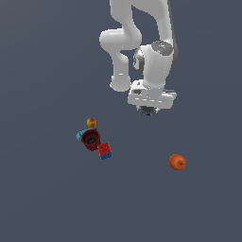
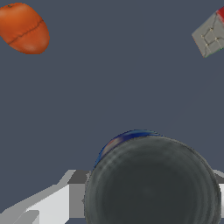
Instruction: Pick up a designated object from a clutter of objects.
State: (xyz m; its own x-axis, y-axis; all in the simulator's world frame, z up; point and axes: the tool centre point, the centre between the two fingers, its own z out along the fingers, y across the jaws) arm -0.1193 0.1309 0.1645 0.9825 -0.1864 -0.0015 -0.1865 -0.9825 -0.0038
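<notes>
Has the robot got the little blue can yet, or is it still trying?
Yes, it has. The blue can fills the wrist view right at the gripper, apart from the orange fruit and red-and-blue cube. The fingers have closed on it. The can is off the floor.

A flat, plain dark grey-blue floor (image 1: 42, 198) carries everything. Toward the exterior view's left sits a tight cluster — a dark red cup (image 1: 90, 139), a teal thing (image 1: 80, 135) touching its left side, a small yellow-red ball (image 1: 91, 123) just beyond, and a red-and-blue cube (image 1: 105, 151) beside the cup (on its near right). An orange fruit (image 1: 177, 162) lies alone, well apart to the right.
</notes>
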